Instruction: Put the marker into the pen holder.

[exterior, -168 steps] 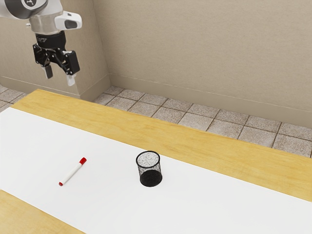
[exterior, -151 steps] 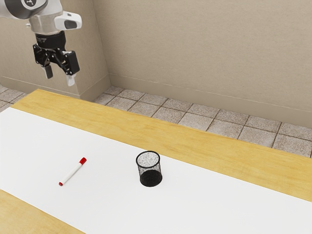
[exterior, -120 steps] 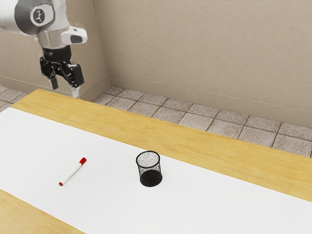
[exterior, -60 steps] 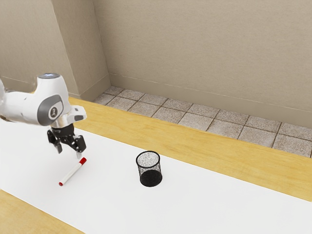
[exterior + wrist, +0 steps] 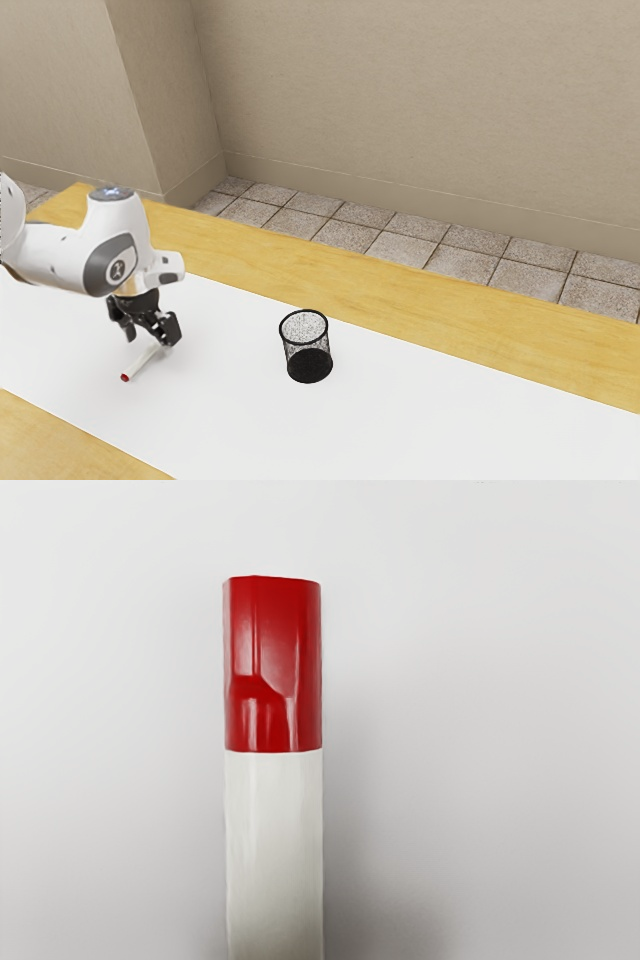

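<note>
Marker (image 5: 139,365) with smooth white barrel (image 5: 275,860) and glossy red cap (image 5: 275,650), lying beneath black gripper (image 5: 150,344), jaws spread apart; to the exterior view's left of round, black wire-mesh pen holder (image 5: 309,365).

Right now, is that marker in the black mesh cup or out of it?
Out: the marker lies on the white surface, apart from the cup.

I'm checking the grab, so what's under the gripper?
The marker: white barrel and red cap. In the exterior view the gripper covers the cap; the surface beneath the marker is hidden.
</note>
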Tool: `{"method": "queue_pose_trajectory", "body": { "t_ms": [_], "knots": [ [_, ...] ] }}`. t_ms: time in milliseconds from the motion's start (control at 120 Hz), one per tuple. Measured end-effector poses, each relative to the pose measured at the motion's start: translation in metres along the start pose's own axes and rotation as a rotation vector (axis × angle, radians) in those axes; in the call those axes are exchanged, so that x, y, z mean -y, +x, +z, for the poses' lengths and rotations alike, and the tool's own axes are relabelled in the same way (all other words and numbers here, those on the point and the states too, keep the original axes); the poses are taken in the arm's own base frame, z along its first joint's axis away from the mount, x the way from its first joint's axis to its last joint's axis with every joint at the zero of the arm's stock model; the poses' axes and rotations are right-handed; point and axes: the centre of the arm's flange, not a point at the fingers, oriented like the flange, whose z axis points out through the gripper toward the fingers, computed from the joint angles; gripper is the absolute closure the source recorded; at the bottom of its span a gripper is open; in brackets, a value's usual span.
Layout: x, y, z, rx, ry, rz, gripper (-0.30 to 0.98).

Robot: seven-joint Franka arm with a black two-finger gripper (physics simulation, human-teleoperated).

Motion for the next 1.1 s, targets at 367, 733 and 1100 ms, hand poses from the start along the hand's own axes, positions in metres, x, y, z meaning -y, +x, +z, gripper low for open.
{"method": "queue_pose_trajectory", "body": {
  "t_ms": [367,733,1100],
  "knots": [
    [0.017,0.032,0.007,-0.048,0.017,0.012,0.01],
    [0.011,0.02,0.003,-0.018,0.004,0.003,0.05],
    [0.007,0.019,0.005,-0.001,0.0,-0.023,0.44]
  ]
}}
